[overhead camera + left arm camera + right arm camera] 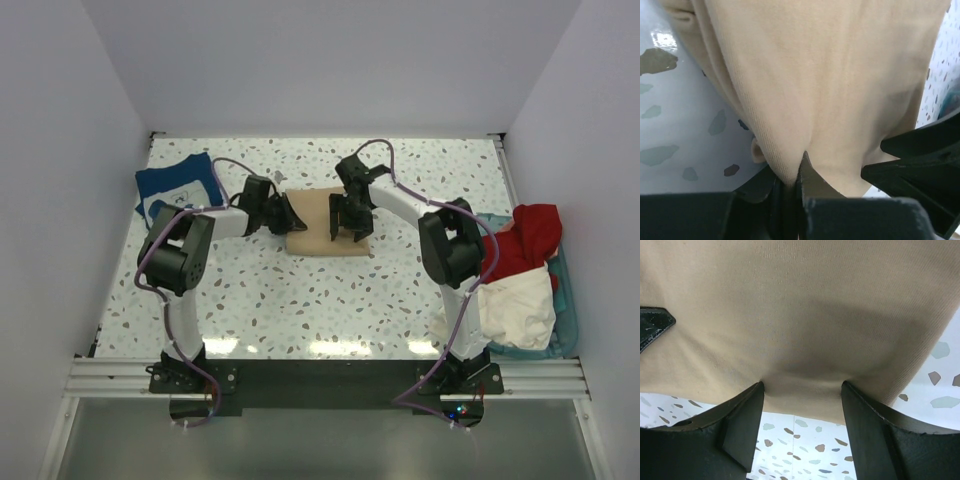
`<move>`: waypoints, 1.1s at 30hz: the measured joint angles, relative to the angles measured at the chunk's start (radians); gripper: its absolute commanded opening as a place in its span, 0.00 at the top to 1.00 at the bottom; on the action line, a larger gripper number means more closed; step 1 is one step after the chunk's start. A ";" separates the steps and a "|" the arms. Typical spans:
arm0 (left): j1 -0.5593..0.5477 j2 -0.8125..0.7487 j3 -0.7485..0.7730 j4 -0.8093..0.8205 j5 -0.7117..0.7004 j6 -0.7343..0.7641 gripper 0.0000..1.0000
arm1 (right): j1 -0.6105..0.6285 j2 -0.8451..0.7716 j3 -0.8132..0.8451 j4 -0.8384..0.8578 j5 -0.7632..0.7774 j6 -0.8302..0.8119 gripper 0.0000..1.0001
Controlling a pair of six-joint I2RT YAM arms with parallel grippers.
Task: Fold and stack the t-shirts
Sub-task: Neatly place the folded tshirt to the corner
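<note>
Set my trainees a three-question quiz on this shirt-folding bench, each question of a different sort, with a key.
1. True or false: the left arm's jaws are pinched shut on the tan t-shirt.
2. Where does the navy t-shirt lie? A, in the basket; B, on the table's far left; C, under the tan one.
3. Name the two cloth colours heaped in the teal basket.
Key: 1 true; 2 B; 3 red cloth and white cloth.

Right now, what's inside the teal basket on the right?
A red t-shirt and a cream-white t-shirt, heaped and spilling over the rim of the basket. Whatever lies under them, and the basket's floor, is covered.
</note>
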 measured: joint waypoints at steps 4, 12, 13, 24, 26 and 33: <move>-0.006 0.000 0.045 -0.085 -0.036 0.031 1.00 | 0.000 0.000 -0.002 0.000 -0.010 -0.001 0.33; -0.014 0.001 0.215 -0.374 -0.190 0.202 1.00 | 0.003 -0.012 -0.016 -0.001 -0.016 -0.008 0.32; -0.011 0.001 0.235 -0.404 -0.210 0.224 1.00 | 0.003 -0.018 -0.022 -0.002 -0.016 -0.008 0.32; 0.086 0.002 0.416 -0.653 -0.446 0.452 1.00 | 0.001 -0.053 -0.101 -0.025 -0.013 -0.016 0.32; 0.098 0.003 0.447 -0.681 -0.477 0.487 1.00 | 0.001 -0.053 -0.112 -0.028 -0.013 -0.016 0.32; 0.147 0.022 0.534 -0.754 -0.555 0.573 1.00 | 0.001 -0.055 -0.129 -0.031 -0.013 -0.017 0.32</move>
